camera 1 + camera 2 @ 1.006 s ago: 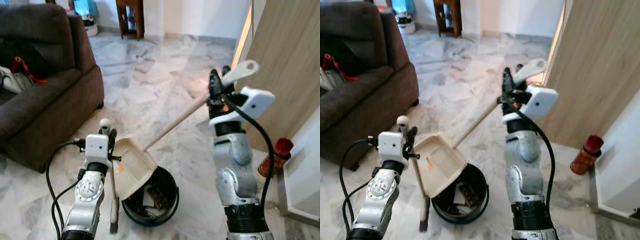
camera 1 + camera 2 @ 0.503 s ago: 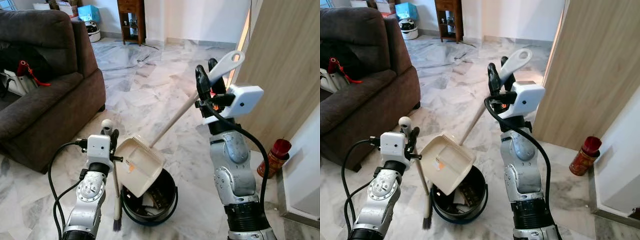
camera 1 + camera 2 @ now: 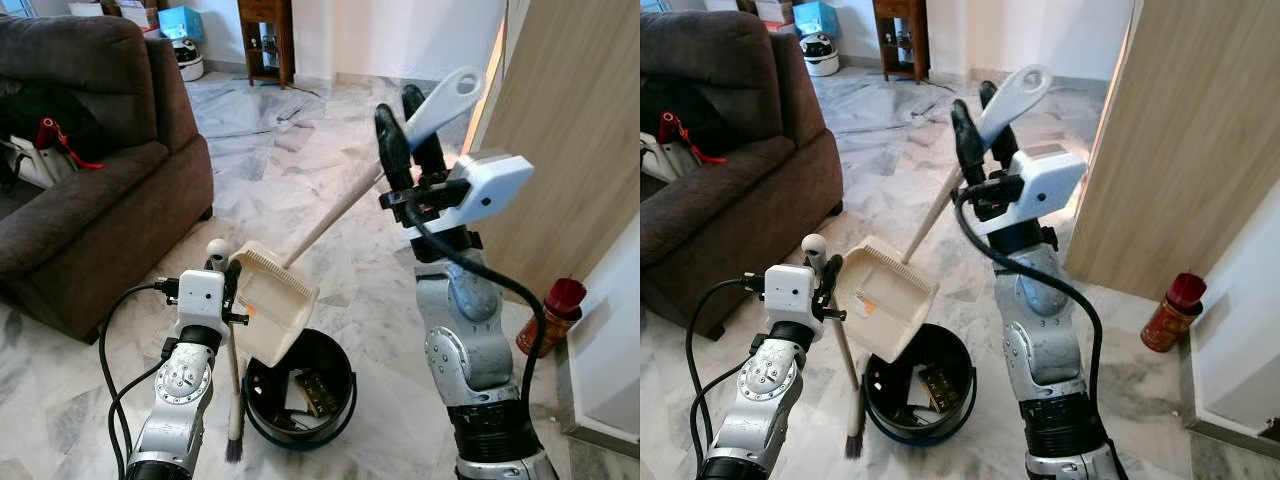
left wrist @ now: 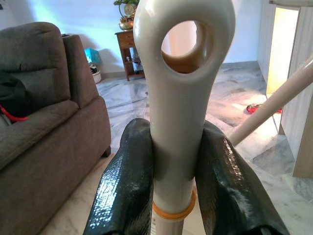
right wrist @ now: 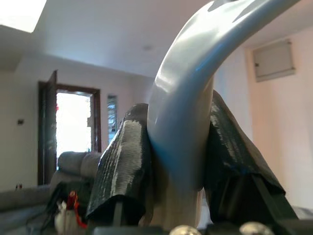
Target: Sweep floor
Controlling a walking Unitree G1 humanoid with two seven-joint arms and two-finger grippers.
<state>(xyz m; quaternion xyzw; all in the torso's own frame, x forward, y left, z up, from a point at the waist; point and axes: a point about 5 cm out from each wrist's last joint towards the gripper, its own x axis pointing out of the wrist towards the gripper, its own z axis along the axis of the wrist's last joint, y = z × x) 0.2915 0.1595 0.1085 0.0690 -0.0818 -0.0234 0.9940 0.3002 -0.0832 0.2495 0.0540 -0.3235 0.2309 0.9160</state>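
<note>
Head views: the right end effector (image 3: 412, 135) grips the dustpan handle (image 3: 440, 105), tipping the dustpan (image 3: 268, 302) over the black bin (image 3: 300, 390); debris apparently lies inside. Left wrist view: the left end effector (image 4: 178, 166) clamps the brush (image 4: 182, 98). Right wrist view: fingers (image 5: 124, 161) clasp the handle. Emptying appears still under way.

Bin (image 3: 300, 395) contents indistinct, partly masked by the tilted dustpan (image 3: 270, 305). Sofa (image 3: 80, 190) cut off at frame's left edge.

glossy marble floor (image 3: 300, 170), perhaps polished
</note>
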